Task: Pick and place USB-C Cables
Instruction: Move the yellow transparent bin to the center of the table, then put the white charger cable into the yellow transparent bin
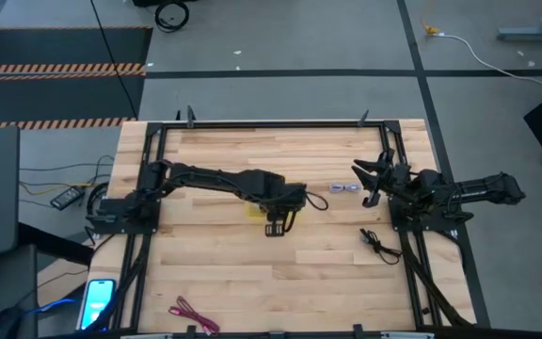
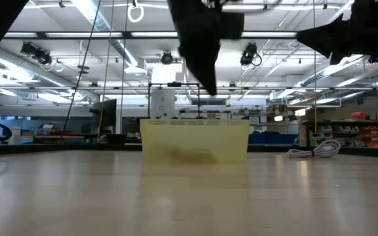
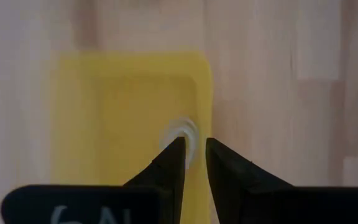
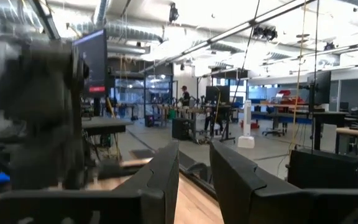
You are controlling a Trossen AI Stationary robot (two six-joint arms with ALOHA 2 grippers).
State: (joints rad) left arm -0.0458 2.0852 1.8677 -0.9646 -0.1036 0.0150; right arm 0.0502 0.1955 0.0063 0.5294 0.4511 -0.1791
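My left gripper [image 1: 276, 227] hangs over a yellow bin [image 1: 256, 210] at mid-table, fingers pointing down, a narrow gap between them [image 3: 194, 155]. A small white coil, the white cable [image 3: 182, 133], lies in the bin below the fingertips. In the low view this gripper [image 2: 209, 82] is well above the bin [image 2: 194, 140]. The pale grey cable [image 1: 343, 187] lies on the table just left of my right gripper [image 1: 367, 184]. That gripper is held off the table, slightly open and empty [image 4: 194, 155]. The black cable [image 1: 376, 243] lies near the right edge. The magenta cable [image 1: 194, 315] lies at the near edge.
A black frame [image 1: 271, 123] rims the wooden table. A thin dark cord loop [image 1: 316, 201] sticks out beside the left wrist. A phone lies on the table's near left corner, and off the table to the left lies a remote [image 1: 66, 198]. Bare wood spans the near middle.
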